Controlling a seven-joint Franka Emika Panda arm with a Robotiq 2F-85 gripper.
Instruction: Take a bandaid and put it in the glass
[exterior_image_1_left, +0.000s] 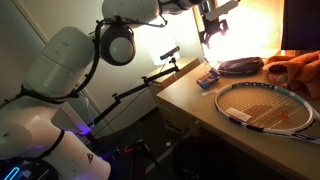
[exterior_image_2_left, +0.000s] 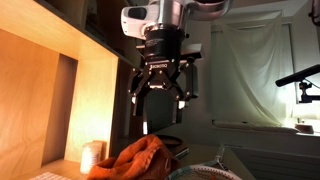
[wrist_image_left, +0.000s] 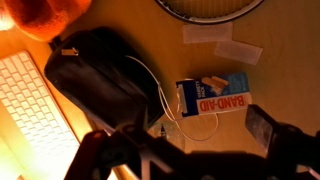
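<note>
Dim desk, racket cropped beyond bandaid box

You had a dim room, with one strong warm light glaring above the desk and washing that corner out to white. The gripper looked dark against the pale glowing desk panel. In the wrist view it was a black blur along the bottom edge.
</note>
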